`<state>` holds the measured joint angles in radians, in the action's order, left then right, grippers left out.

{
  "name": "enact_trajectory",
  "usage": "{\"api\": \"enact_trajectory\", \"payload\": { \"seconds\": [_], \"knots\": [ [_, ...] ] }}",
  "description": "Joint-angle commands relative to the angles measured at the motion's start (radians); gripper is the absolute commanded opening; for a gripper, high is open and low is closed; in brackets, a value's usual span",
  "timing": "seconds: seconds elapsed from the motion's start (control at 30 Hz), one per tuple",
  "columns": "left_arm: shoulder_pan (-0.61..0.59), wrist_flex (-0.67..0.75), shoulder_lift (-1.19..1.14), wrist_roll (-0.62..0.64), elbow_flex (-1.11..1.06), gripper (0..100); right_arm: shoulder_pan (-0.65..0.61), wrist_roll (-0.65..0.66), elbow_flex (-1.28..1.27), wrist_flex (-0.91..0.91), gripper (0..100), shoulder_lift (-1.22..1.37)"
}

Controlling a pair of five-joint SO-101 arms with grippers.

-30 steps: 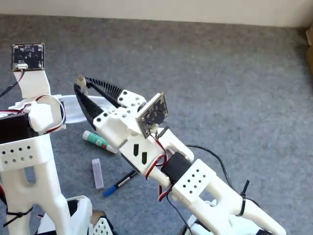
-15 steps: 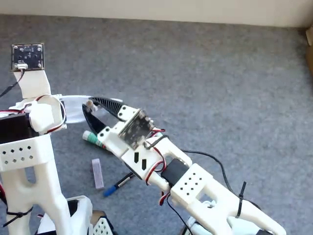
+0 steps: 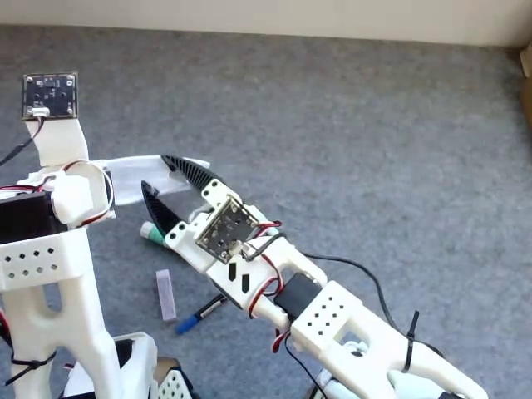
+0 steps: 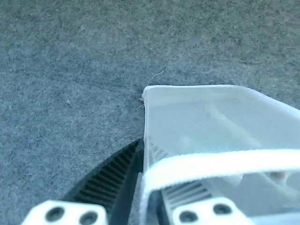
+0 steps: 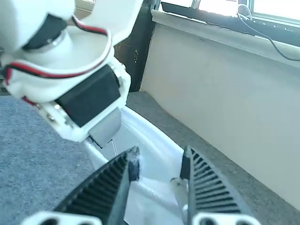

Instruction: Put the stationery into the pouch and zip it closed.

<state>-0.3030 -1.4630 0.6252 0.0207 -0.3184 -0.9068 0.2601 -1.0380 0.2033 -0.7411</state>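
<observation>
A translucent white mesh pouch [image 3: 137, 177] hangs off the carpet, and my left gripper [image 4: 147, 150] is shut on its edge; one black finger [image 4: 110, 180] lies outside the mesh, the other shows through it. My right gripper [image 3: 158, 176] is open at the pouch's [image 5: 150, 164] mouth, one finger on each side of its rim, and a small pale thing [image 5: 176, 184] lies against one finger. On the carpet a green-capped glue stick [image 3: 152, 233] is partly hidden under the right arm. A purple eraser [image 3: 166, 294] and a blue pen [image 3: 198, 313] lie closer to the arm bases.
The left arm's white body [image 3: 50, 249] stands close beside the pouch. Grey carpet [image 3: 374, 141] stretches open to the right and far side. A pale wall [image 3: 274, 15] bounds the far edge.
My right gripper has swung down and back from beyond the pouch to its mouth. A small beige thing seen at its fingertip earlier is still there, against one finger.
</observation>
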Motion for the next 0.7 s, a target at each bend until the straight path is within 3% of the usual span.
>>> {"api": "enact_trajectory", "payload": {
  "seconds": [0.0,0.23,0.67],
  "knots": [
    [0.022,-0.008,-0.019,0.015,0.022,1,-0.008,0.014,0.004,0.01,15.6,-0.035],
    [0.021,-0.006,-0.022,0.014,0.021,1,-0.004,0.014,0.004,-0.007,15.6,-0.163],
    [0.021,-0.006,-0.016,0.015,0.022,1,0.22,0.009,0.002,-0.481,15.6,-0.619]
  ]
}}
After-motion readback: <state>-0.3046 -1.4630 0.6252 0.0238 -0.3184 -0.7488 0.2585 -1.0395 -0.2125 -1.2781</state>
